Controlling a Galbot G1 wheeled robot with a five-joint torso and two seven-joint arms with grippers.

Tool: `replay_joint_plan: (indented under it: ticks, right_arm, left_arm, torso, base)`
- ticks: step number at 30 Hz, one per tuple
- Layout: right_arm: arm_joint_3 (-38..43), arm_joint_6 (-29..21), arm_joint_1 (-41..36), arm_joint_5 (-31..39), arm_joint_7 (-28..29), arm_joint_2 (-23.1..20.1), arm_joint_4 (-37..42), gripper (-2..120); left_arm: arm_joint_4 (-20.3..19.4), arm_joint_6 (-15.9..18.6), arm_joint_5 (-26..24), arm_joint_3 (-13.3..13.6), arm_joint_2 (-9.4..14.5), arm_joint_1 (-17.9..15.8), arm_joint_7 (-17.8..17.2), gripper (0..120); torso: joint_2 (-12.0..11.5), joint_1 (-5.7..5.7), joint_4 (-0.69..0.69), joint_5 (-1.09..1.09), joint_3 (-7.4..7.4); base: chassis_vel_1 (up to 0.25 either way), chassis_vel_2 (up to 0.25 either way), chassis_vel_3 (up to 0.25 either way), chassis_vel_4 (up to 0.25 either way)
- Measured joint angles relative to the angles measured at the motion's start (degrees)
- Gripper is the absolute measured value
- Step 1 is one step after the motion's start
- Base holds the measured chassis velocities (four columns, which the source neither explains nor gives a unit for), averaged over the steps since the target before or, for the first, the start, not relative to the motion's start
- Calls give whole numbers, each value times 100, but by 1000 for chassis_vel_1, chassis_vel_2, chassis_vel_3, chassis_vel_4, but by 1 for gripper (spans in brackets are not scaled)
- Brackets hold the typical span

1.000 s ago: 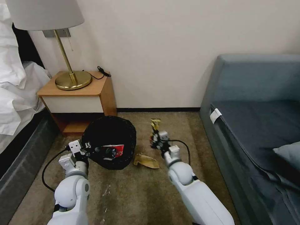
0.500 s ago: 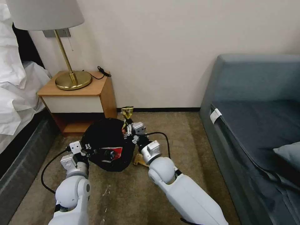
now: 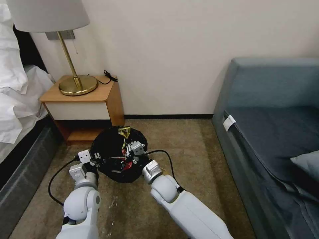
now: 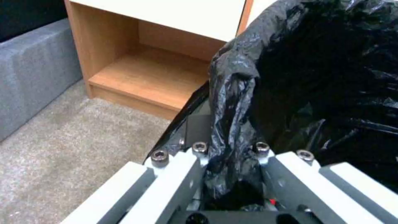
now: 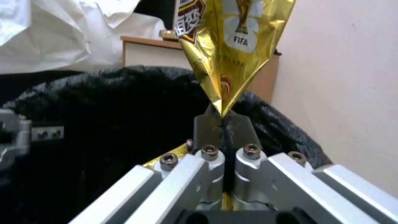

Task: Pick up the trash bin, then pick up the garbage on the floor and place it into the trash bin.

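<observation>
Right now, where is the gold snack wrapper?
In the head view, the gold snack wrapper is pinched in the right claw, above the trash bin, which the left claw holds.

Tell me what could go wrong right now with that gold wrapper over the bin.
The right gripper pinches only the gold wrapper's tip, so it might slip early. The left gripper clamps just the black bag fold on the trash bin, which could tear or tilt.

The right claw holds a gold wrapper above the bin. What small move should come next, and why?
Probably open the right claw: it pinches the gold snack wrapper directly over the black-lined trash bin, whose rim the left claw grips, so the wrapper should drop inside.
</observation>
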Motion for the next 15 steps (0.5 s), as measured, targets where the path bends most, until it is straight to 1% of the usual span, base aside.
replay_joint_plan:
  ticks: [6, 7, 8, 9, 10, 11, 13, 14, 15]
  right_arm:
    - [-33, -40, -45, -67, -1, 35, -67, 0]
    - [-36, -49, -65, -87, 1, 38, -67, 8]
    - [-39, -64, -83, -104, 1, 37, -60, 12]
    - [-39, -64, -83, -104, 1, 37, -60, 12]
    - [-39, -100, -105, -113, -6, 34, -34, 19]
    - [-39, -100, -105, -113, -6, 34, -34, 19]
    - [37, -215, -176, -72, -7, 69, 20, 30]
    - [37, -215, -176, -72, -7, 69, 20, 30]
    - [64, -229, -191, -63, -5, 79, 36, 33]
  left_arm:
    - [-12, 0, 0, 0, 6, -8, 0, 2]
    - [-18, 0, -3, -4, 9, -6, 0, 2]
    - [-26, -1, -5, -6, 9, 0, 0, 2]
    - [-26, -1, -5, -6, 9, 0, 0, 2]
    - [-29, 0, -6, -5, 5, 7, 0, 2]
    - [-29, 0, -6, -5, 5, 7, 0, 2]
    - [-46, 0, -6, -4, -13, 22, 1, 2]
    - [-46, 0, -6, -4, -13, 22, 1, 2]
    - [-52, 0, -7, -4, -12, 26, 1, 2]
  torso:
    - [0, 0, 0, 0, 0]
    - [0, 0, 0, 0, 0]
    - [0, 0, 0, 0, 0]
    - [0, 0, 0, 0, 0]
    - [0, 0, 0, 1, 0]
    - [0, 0, 0, 1, 0]
    - [0, 0, 0, 0, 0]
    - [0, 0, 0, 0, 0]
    - [0, 0, 0, 0, 0]
  base:
    - [0, 0, 0, 0]
    - [0, 0, 0, 0]
    - [0, 0, 0, 0]
    - [0, 0, 0, 0]
    - [0, 0, 0, 0]
    - [0, 0, 0, 0]
    - [0, 0, 0, 0]
    - [0, 0, 0, 0]
    - [0, 0, 0, 0]
